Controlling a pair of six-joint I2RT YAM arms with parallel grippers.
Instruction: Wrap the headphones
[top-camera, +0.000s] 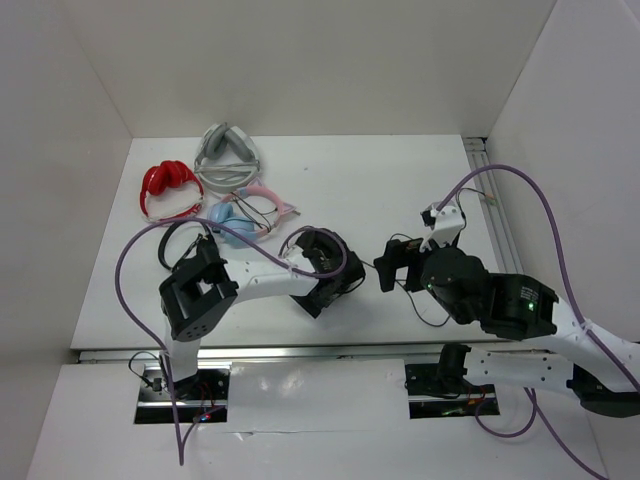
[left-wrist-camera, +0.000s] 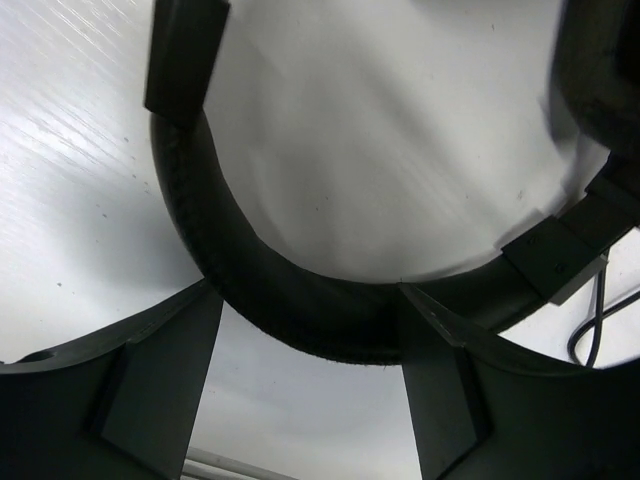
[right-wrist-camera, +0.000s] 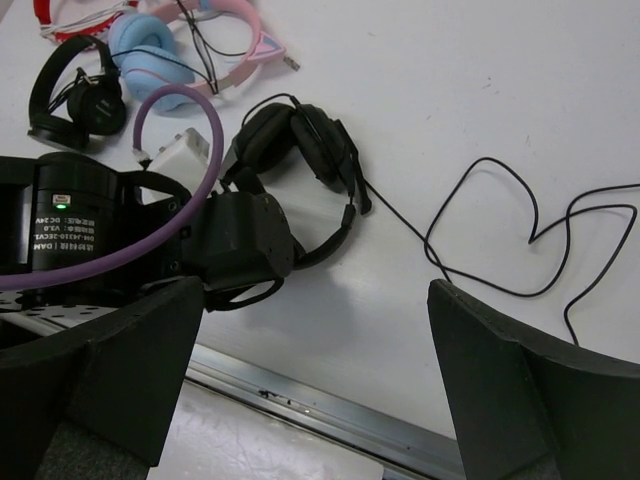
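While jaws astride headphones (left-wrist-camera: 300, 310) — "DAM" label (right-wrist-camera: 45, 228)

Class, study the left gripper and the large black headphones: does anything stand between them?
Nothing visible does. The left gripper has its open fingers right at the padded band of the headphones, with only the white table behind it.

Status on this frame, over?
Left hand open, astride headphones band. Right hand open, empty. Cable loose on table. Nothing blocking.
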